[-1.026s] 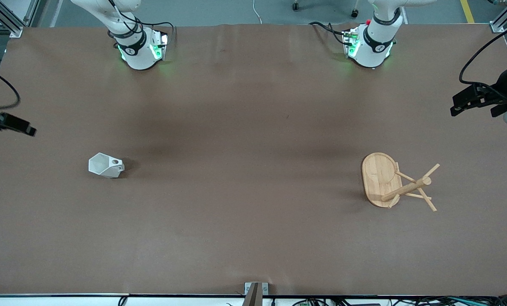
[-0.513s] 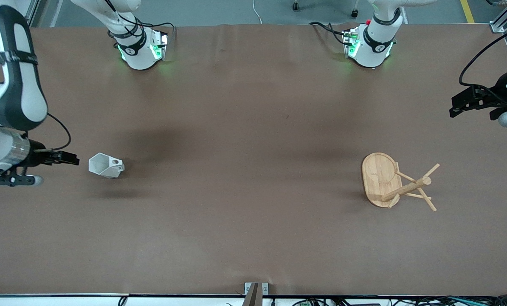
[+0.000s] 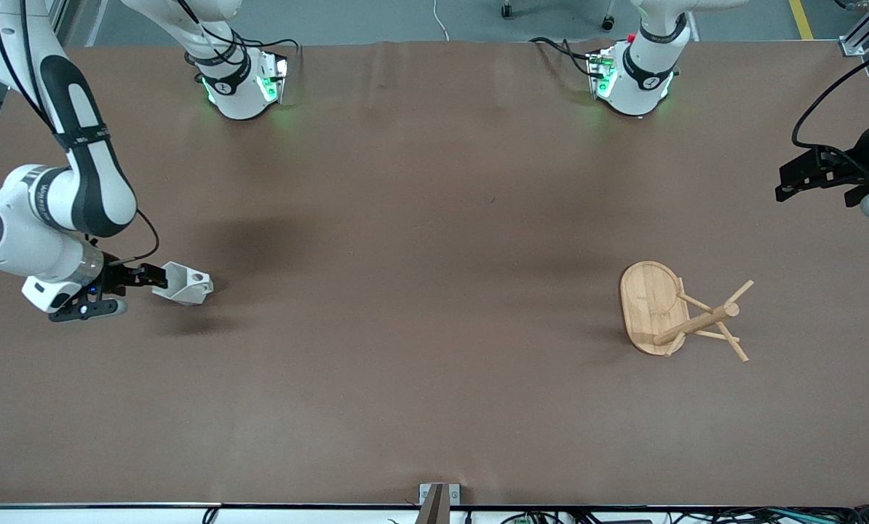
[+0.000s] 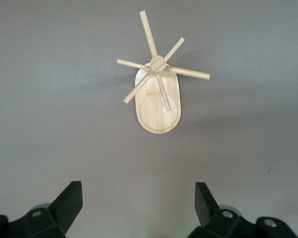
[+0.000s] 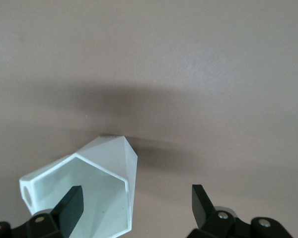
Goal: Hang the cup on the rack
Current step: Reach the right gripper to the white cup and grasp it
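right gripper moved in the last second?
Yes. The right gripper came in from the table's edge at the right arm's end to the cup, which stayed put.

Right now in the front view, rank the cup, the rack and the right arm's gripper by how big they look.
1. Rack, clearly largest.
2. Right gripper; it sits above the table, nearer the camera.
3. Cup.

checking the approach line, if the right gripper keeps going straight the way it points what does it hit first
The cup, lying on its side on the table. The right gripper, open, is at its mouth, one finger seemingly inside the rim, so that wall is probably met first; depth is unclear.
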Controlling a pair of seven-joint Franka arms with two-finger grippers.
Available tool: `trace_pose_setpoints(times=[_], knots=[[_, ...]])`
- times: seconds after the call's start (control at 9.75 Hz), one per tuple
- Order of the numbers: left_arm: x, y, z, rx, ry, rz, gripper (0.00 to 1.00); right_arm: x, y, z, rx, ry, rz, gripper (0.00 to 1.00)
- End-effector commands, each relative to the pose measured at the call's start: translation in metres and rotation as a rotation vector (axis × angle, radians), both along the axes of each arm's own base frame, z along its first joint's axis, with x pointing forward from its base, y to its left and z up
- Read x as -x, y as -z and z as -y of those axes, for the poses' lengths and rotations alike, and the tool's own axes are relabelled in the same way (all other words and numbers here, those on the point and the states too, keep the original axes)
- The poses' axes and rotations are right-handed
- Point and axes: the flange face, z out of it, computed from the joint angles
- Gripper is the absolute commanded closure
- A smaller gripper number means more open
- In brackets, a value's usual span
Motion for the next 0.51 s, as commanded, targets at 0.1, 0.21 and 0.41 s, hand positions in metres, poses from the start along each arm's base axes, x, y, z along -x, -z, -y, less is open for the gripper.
trace_pose_setpoints(times=[0.1,0.21,0.41], knots=[[-0.009,0.01,-0.002,-0.006,0.108,0.017,0.0,0.002,0.026,-0.001,0.0,-0.022,0.006,0.36],[-0.009,0.01,-0.002,-0.007,0.121,0.015,0.0,0.002,0.028,-0.002,-0.001,-0.022,0.004,0.5],[-0.008,0.009,-0.002,-0.006,0.159,0.018,0.0,0.003,0.037,-0.001,-0.005,-0.019,-0.01,0.79]])
